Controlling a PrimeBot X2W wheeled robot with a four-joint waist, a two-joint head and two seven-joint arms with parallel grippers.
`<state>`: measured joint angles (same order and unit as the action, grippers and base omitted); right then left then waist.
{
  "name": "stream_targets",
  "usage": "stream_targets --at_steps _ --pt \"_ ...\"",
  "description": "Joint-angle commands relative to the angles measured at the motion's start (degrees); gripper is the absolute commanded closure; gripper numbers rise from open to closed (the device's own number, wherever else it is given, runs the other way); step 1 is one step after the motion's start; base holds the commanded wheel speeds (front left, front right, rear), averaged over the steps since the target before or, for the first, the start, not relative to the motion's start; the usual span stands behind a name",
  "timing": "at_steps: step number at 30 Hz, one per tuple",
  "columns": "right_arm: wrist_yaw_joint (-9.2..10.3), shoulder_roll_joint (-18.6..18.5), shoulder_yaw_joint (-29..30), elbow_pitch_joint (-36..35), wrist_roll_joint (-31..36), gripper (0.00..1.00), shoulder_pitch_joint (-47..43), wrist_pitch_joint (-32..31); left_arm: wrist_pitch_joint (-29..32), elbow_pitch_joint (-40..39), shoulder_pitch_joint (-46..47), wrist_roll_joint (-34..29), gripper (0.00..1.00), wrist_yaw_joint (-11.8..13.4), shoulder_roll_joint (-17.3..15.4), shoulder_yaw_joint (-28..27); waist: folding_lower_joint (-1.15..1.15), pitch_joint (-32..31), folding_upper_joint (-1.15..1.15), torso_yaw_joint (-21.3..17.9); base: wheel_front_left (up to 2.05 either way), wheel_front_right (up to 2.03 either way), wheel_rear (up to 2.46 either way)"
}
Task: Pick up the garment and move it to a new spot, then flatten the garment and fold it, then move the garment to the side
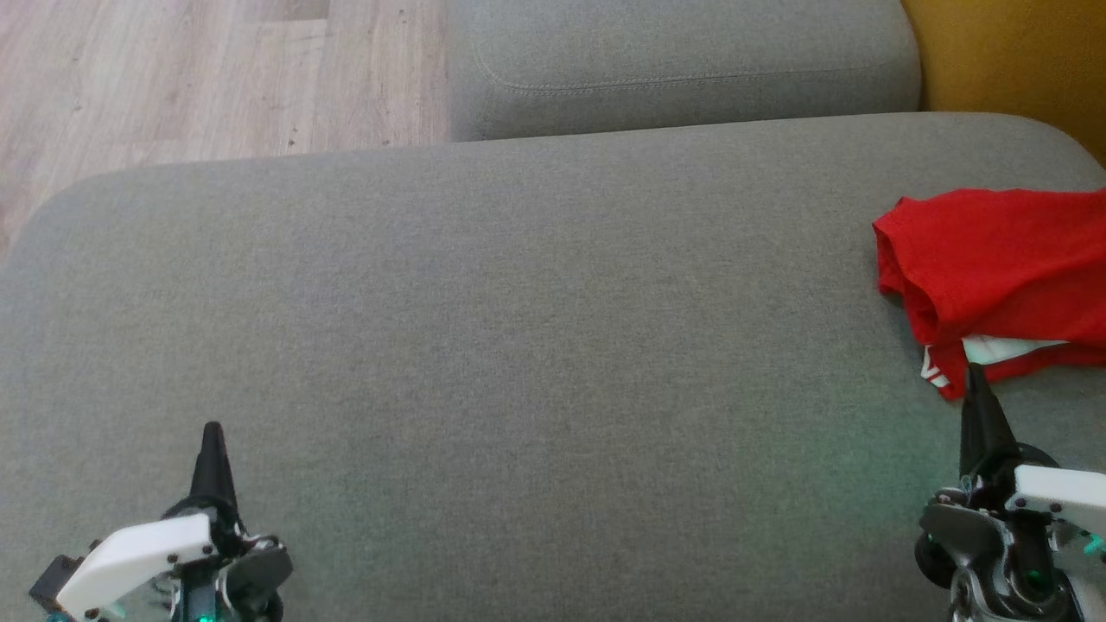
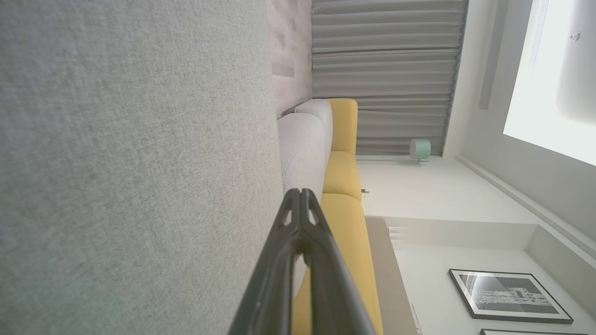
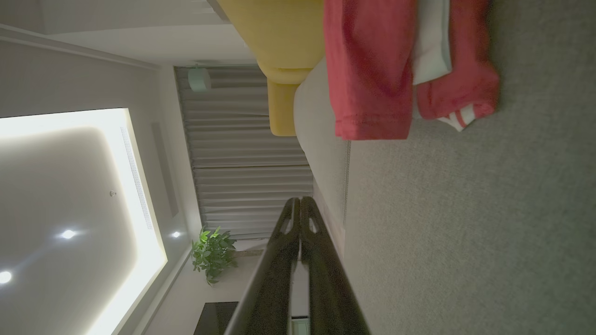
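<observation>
Head view: garment (image 1: 1002, 259) near cushion (image 1: 518, 302) edge

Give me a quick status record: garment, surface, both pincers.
garment: red with white trim, loosely doubled over, not flat
location: right end of the grey seat cushion, partly cut off by the head view's edge
left pincer: shut, empty, over bare cushion at lower left
right pincer: shut, empty, tip close to the garment's near edge, not gripping it
background: wood floor, yellow cushion
</observation>
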<state>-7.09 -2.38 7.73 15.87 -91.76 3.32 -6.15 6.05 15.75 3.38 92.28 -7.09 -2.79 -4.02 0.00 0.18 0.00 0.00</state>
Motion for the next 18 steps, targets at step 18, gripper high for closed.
stream_targets --at_steps 18 --pt "-0.40 -0.5 -1.2 -1.8 -0.4 1.00 2.9 -0.4 0.3 -1.7 2.8 0.0 1.00 -0.4 -0.2 -2.3 0.00 0.0 0.00 0.0 0.00 0.00 0.00"
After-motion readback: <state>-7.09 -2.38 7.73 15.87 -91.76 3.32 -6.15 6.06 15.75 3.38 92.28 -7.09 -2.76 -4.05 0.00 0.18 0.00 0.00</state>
